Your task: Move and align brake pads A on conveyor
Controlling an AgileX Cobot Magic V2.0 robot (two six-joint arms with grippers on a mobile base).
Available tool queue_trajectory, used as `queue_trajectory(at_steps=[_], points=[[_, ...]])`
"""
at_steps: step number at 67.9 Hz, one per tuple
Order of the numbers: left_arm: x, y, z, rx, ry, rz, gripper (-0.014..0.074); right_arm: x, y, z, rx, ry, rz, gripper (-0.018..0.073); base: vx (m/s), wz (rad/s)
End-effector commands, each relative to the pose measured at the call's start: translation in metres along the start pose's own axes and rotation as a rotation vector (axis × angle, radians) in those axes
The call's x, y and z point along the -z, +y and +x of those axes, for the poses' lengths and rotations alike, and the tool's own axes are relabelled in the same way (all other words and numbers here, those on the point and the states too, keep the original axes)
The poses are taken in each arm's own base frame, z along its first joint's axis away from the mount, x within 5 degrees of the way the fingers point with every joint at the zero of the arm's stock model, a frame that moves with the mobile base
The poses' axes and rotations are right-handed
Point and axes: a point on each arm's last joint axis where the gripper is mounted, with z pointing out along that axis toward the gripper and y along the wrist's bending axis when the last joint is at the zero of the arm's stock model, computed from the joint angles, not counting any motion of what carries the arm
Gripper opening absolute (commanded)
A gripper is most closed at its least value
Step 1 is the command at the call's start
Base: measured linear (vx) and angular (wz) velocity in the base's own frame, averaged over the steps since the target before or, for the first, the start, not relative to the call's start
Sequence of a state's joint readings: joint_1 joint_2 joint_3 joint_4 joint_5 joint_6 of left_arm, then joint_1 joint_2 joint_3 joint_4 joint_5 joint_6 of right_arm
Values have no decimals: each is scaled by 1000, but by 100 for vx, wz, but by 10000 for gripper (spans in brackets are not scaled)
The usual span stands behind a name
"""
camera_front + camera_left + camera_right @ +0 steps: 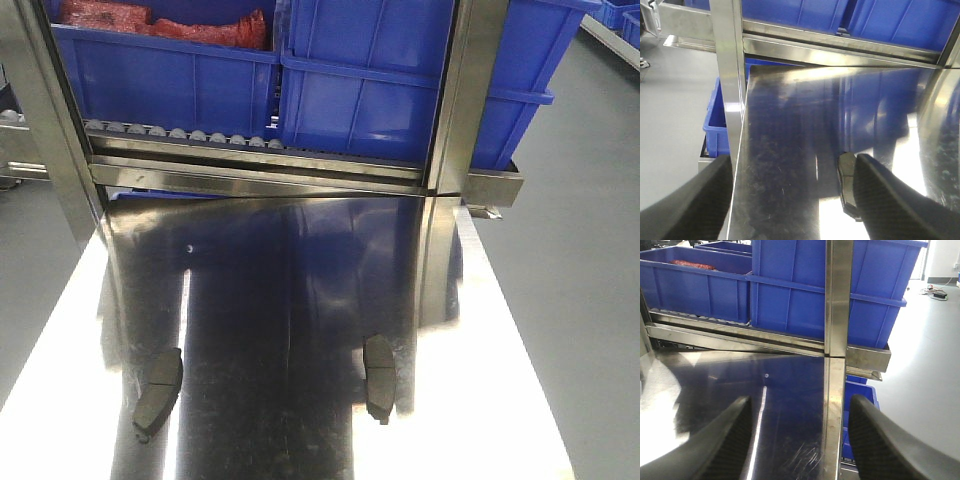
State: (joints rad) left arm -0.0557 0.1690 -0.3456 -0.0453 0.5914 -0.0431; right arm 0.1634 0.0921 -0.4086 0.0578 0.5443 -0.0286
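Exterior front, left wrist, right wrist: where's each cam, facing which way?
Exterior front: high, tilted down at the steel tabletop, two brake pads and the blue bins beyond; no robot parts show.
Left wrist: low over the tabletop's left edge, facing the bins; open left claw frames the view, one pad by its right finger.
Right wrist: low at the tabletop's right edge, facing the bins; open right claw frames the view.
Shared: front and right wrist both show the red-filled bin and steel upright.

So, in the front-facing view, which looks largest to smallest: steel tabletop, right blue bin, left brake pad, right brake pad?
steel tabletop
right blue bin
left brake pad and right brake pad: about alike, so unranked
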Motion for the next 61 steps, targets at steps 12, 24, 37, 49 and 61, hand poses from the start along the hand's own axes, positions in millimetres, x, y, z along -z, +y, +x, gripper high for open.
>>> queue_trajectory(at_steps=[12, 24, 37, 49, 61], points=[[-20, -3, -38, 11, 41, 3, 503, 2, 0, -15, 5, -91, 5, 419, 0, 0], [-57, -5, -66, 14, 237, -11, 503, 2, 0, -15, 5, -91, 5, 419, 0, 0], [-107, -6, -83, 2, 458, -19, 503, 2, 0, -15, 5, -92, 5, 419, 0, 0], [-147, -13, -89, -6, 567, 43, 503, 2, 0, -15, 5, -92, 5, 419, 0, 0], [-179, -41, -79, -60, 654, 134, 503, 2, 0, -15, 5, -92, 5, 419, 0, 0]])
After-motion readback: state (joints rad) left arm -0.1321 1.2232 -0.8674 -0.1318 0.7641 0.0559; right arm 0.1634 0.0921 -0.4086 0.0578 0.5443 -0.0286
